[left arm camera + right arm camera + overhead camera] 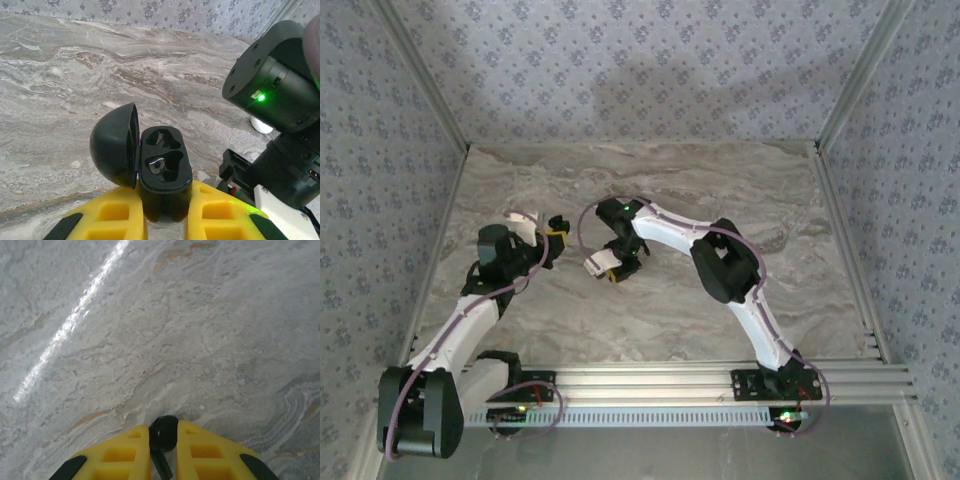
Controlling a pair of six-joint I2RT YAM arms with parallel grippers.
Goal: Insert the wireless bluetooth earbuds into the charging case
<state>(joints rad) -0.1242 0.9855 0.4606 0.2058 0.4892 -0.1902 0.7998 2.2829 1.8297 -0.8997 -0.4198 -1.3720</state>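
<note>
Well inside the table [720, 190] edges, left tool [165, 220] clamps charging case [162, 160], right tool [164, 452] pinches black earbud [163, 432].

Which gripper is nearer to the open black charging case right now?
Left. The left gripper is shut on the charging case, a finger on each side. The right gripper is shut on a black earbud and is off to its right, apart from it.
</note>
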